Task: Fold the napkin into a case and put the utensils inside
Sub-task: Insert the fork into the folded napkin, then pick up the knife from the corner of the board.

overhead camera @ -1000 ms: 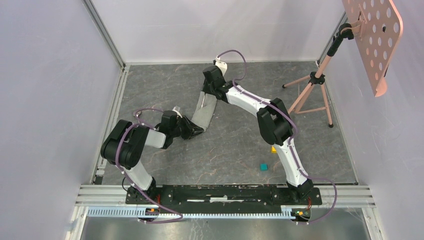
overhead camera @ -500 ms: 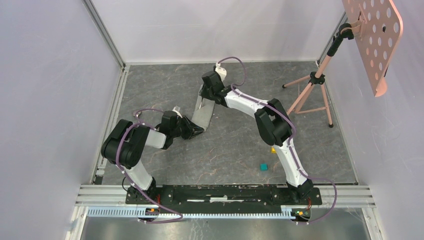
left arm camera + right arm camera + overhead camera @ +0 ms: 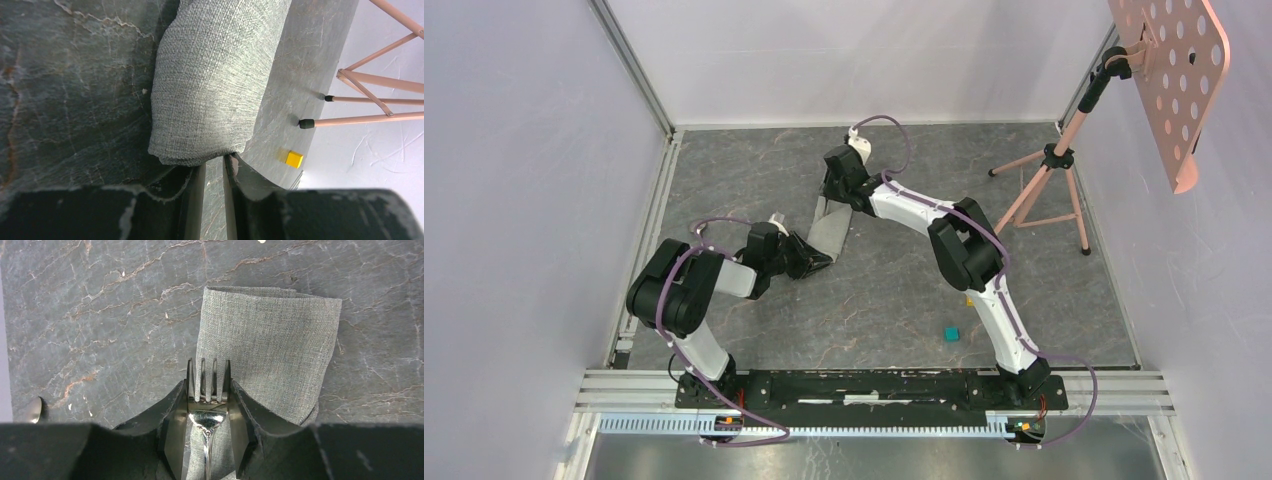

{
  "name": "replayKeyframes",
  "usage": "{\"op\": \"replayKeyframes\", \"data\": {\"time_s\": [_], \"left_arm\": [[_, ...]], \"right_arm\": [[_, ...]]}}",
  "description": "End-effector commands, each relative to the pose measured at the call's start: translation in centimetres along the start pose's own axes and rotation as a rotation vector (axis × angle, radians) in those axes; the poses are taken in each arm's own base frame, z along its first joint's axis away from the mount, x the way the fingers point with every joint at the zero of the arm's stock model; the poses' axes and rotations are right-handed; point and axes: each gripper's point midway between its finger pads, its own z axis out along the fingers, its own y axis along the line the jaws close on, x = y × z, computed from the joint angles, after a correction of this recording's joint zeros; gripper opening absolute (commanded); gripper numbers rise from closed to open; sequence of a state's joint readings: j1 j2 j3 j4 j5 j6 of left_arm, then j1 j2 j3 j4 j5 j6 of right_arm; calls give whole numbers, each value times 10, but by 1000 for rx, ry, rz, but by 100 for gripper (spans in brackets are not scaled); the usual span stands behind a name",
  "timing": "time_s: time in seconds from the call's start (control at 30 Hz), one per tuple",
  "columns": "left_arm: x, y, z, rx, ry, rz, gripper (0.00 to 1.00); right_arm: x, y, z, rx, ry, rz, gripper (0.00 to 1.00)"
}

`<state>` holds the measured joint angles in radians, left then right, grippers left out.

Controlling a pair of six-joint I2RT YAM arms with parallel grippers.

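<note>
The grey-green napkin (image 3: 832,225) lies folded into a long strip between my two grippers; it also shows in the left wrist view (image 3: 215,75) and the right wrist view (image 3: 270,350). My right gripper (image 3: 837,192) (image 3: 207,382) is at the strip's far end, shut on the silver fork (image 3: 206,425), whose tines point over the cloth's left edge. My left gripper (image 3: 812,258) (image 3: 214,162) is at the near end, its jaws nearly together with the napkin's edge at their tips. A rounded silver piece (image 3: 34,410), seemingly the spoon's bowl, lies on the table left of the right gripper.
A yellow cube (image 3: 971,298) (image 3: 294,158) and a teal cube (image 3: 950,333) lie on the table by the right arm. A pink tripod stand (image 3: 1049,185) (image 3: 370,100) with a perforated board (image 3: 1169,70) stands at the back right. Walls enclose the table.
My right gripper with the fork has shifted a little down and toward the near side, over the napkin's far end. The left arm and the napkin have not moved.
</note>
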<state>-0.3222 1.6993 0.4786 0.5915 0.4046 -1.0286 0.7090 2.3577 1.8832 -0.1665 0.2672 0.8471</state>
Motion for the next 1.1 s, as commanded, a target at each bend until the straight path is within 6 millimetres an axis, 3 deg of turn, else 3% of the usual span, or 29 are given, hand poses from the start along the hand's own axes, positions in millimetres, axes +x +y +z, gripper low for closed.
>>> {"op": "replayKeyframes", "data": {"time_s": [0.0,0.3,0.47,0.63,0.73,0.87,0.97,1.07], "left_arm": [[6,28,1,-102,-3,-22,27],[3,23,-5,-105,-16,-14,30],[4,15,-17,-98,-18,-2,38],[5,-10,-44,-35,-41,25,47],[4,-18,-67,-57,-71,69,52],[-4,-12,-106,-184,-125,131,57],[-22,-6,-143,-309,-203,138,62],[-45,12,-181,-488,-287,126,69]], "right_arm": [[2,1,3,0,-9,-70,42],[-1,2,7,7,-21,-79,48],[-26,21,-12,-45,-52,-126,53],[-66,45,-62,-132,-100,-294,63],[-79,51,-111,-193,-165,-420,66],[-57,46,-163,-309,-184,-557,72],[-32,37,-186,-434,-173,-633,72],[-12,22,-205,-511,-176,-713,73]]}}
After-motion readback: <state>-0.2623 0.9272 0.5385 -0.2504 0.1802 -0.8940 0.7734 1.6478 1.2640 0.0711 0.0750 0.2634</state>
